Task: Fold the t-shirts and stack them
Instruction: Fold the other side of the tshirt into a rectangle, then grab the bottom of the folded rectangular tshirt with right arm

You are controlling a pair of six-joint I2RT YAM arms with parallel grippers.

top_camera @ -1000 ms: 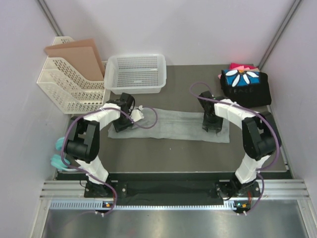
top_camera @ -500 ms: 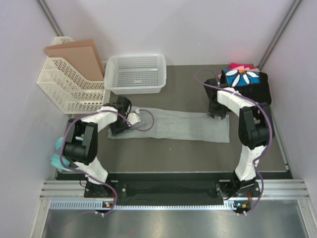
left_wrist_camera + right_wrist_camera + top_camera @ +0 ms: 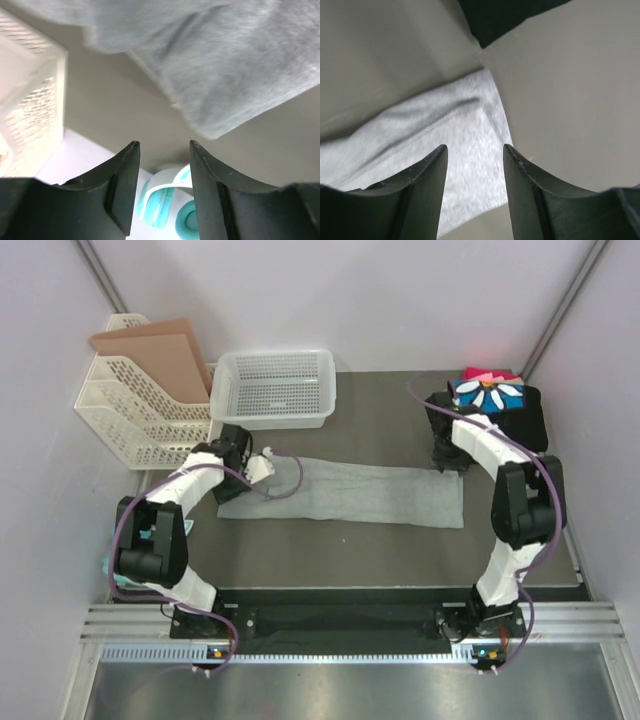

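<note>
**Item 1. Grey t-shirt** [image 3: 345,492]. Lies flat on the table [image 3: 380,550] as one long strip running left to right. It appears already folded lengthwise. A crosswise fold and the move to the pile look still to be done.

**Item 2. Left gripper** [image 3: 164,145]. Hangs over the strip's far-left corner. Its claw stands partly apart, with nothing between the fingers. The shirt's hem shows beyond the tips, not touched.

**Item 3. Right gripper** [image 3: 474,149]. Hangs over the strip's far-right corner. Its claw is likewise partly apart and empty, with grey cloth below the gap. One claw at each end probably serves to lift both corners together, so the strip folds evenly.

**Item 4. Folded stack** [image 3: 495,410]. Sits beyond the strip's right end, close to it. A black shirt with a blue panel and white daisy is on top, and pink-red ones [image 3: 487,373] show behind. This is the likely destination, kept out of the folding area.

**Item 5. Mesh basket** [image 3: 272,355]. White, and sits beyond the strip's left half.

**Item 6. File rack** [image 3: 130,425]. Stands left of the strip and beyond it, holding a brown folder [image 3: 160,350].

**Item 7. Teal-and-white object** [image 3: 170,200]. Lies off the strip's near-left. What it is cannot be told.
</note>
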